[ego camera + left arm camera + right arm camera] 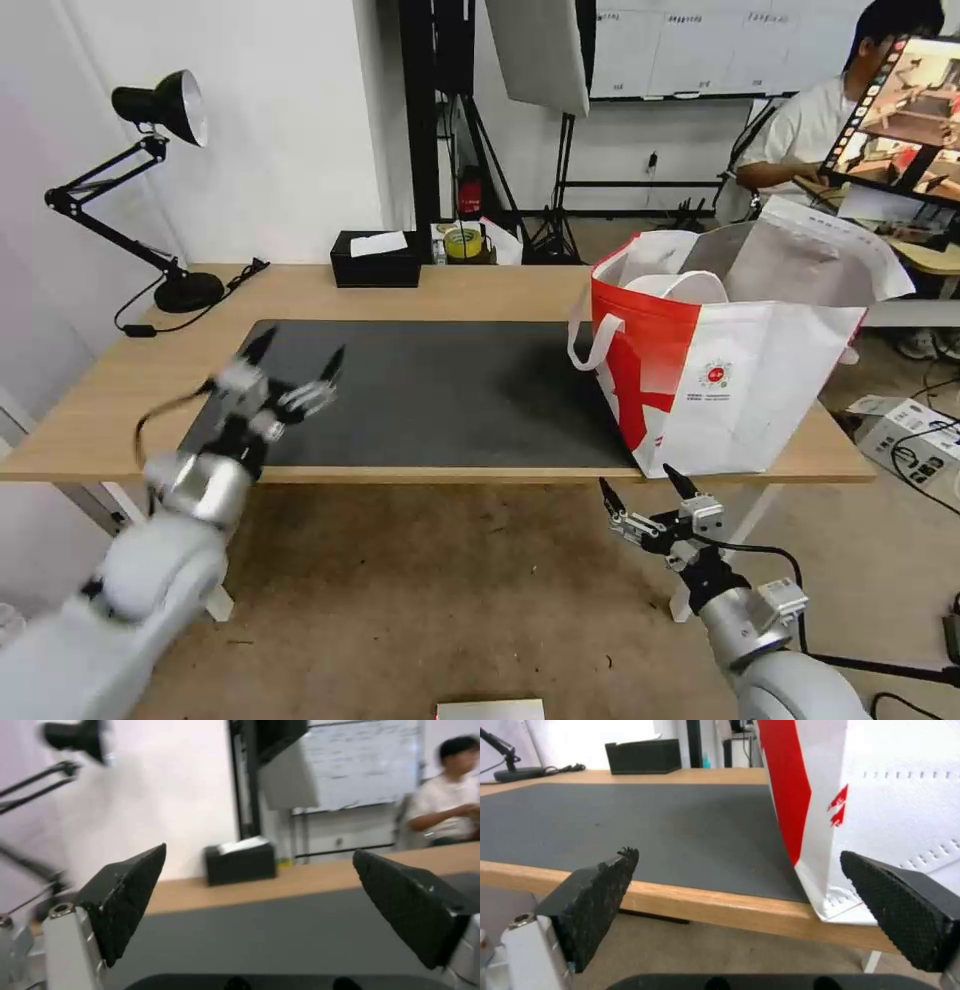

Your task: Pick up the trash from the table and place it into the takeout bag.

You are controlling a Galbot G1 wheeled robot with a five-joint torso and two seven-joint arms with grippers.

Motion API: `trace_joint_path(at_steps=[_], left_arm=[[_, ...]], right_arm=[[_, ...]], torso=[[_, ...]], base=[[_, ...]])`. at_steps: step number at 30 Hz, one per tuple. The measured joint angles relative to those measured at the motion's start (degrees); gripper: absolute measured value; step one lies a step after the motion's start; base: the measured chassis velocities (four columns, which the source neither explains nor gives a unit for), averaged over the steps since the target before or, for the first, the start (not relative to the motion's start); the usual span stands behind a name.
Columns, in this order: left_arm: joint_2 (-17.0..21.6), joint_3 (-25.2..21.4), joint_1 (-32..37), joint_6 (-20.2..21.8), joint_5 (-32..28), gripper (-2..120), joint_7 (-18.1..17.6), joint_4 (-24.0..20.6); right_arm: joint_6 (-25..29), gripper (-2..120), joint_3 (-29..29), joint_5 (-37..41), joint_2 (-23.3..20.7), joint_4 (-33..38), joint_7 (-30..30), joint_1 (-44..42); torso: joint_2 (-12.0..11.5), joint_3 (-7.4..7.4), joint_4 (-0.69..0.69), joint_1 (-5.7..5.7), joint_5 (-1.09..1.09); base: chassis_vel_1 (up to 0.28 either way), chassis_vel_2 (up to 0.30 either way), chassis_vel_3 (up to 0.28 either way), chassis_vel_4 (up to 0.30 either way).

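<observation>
The red-and-white takeout bag stands open on the right end of the wood-topped table, half on the dark grey mat; its side also shows in the right wrist view as the bag. No trash is visible on the table. My left gripper hovers open and empty over the mat's near left corner; its fingers frame the mat. My right gripper hangs open and empty just in front of the table's front edge, by the bag's near corner.
A black tissue box sits at the table's back edge, also seen as the box. A black desk lamp stands at the back left. A person sits at a desk behind the bag. Cables and a box lie on the floor at right.
</observation>
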Motion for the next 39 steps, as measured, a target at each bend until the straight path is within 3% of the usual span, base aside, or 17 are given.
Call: trace_joint_path(at_steps=[3, 7, 14, 22, 39], left_arm=[[-5.07, -3.72, 7.63, -2.39, 5.25, 100, -2.32, -1.08], [-9.52, -5.25, 12.85, -3.86, 8.54, 100, -3.83, -2.12], [-14.90, -5.70, 18.34, -4.60, 10.60, 100, -4.12, -3.74], [-17.21, -3.82, 20.77, -5.31, 12.55, 100, -3.73, -3.84], [-18.11, -2.44, 20.83, -6.15, 13.54, 100, -1.96, -3.19]], right_arm=[[0.00, 100, 0.00, 0.00, 0.00, 0.00, 0.01, 0.00], [0.00, 100, 0.00, 0.00, 0.00, 0.00, 0.00, 0.00], [0.00, 100, 0.00, 0.00, 0.00, 0.00, 0.01, 0.00], [0.00, 100, 0.00, 0.00, 0.00, 0.00, 0.01, 0.00], [0.00, 100, 0.00, 0.00, 0.00, 0.00, 0.01, 0.00]], torso=[[-0.01, 0.00, -0.02, 0.00, 0.00], [0.00, 0.00, -0.02, 0.00, -0.01], [0.00, 0.00, -0.02, 0.00, -0.01], [-0.01, 0.01, -0.03, 0.00, -0.01], [-0.01, 0.01, -0.02, 0.00, -0.02]], base=[[0.000, 0.000, 0.000, 0.000], [0.000, 0.000, 0.000, 0.000], [0.000, 0.000, 0.000, 0.000], [0.000, 0.000, 0.000, 0.000], [0.000, 0.000, 0.000, 0.000]])
